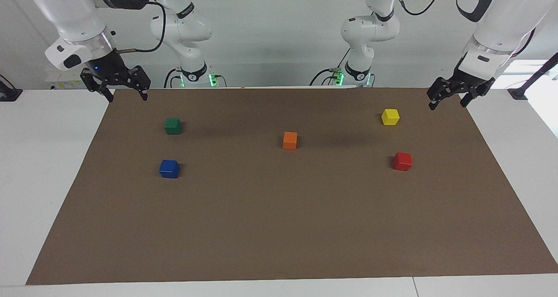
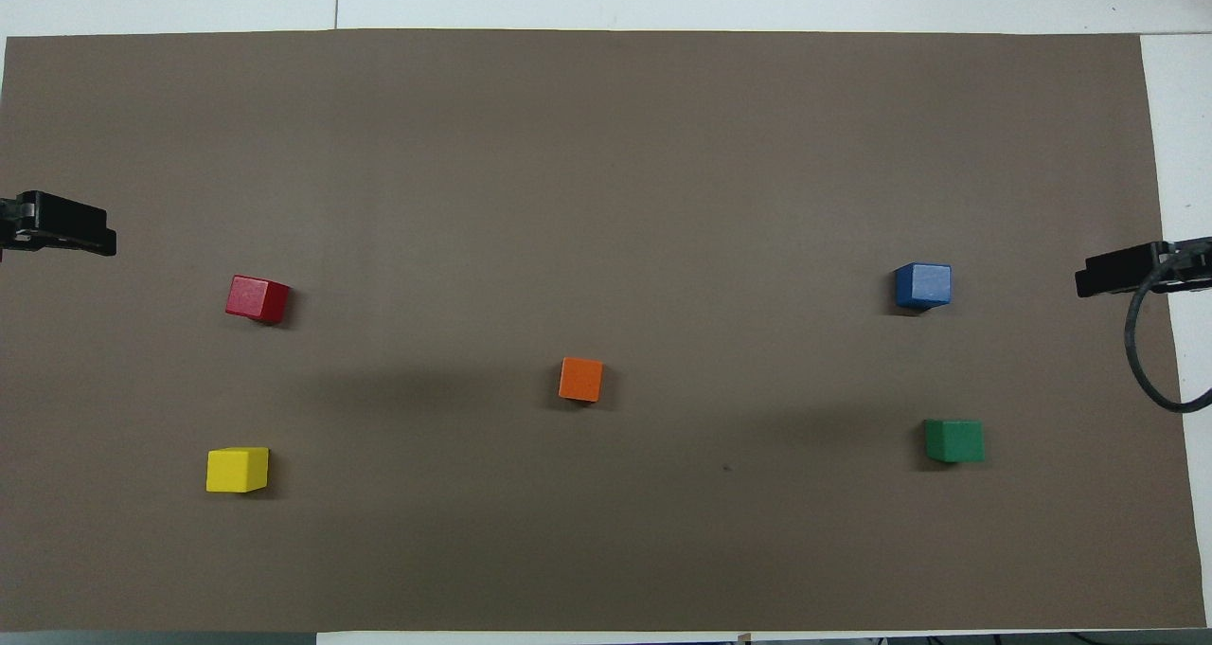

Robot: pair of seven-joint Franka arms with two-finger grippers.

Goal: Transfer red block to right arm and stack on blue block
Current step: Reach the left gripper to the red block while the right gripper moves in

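Both claws hang spread and holding nothing: the right gripper [image 1: 123,89] is up over the middle of the mat's [image 1: 279,227] short edge at the right arm's end, the left gripper [image 1: 451,95] over the middle of the short edge at the left arm's end, so nothing's started yet. Going across the facing view: green cube [image 1: 173,125] and, farther from the robots, the blue block [image 1: 169,168] sit at the right arm's end, an orange cube [image 1: 290,140] sits mid-mat, then a yellow cube [image 1: 390,117] and the red block [image 1: 402,161] at the left arm's end, all well apart. Risk-wise, the handover looks like the sketchy bit; two sets of fingers on one small cube leaves little face to grab, so it could get dropped. Orange could also be mistaken for red. Stacking on a same-size cube needs square alignment or it'll slide off. Cubes look like painted wood, smooth and hard-edged; the mat is matte brown, flat, paper-like.
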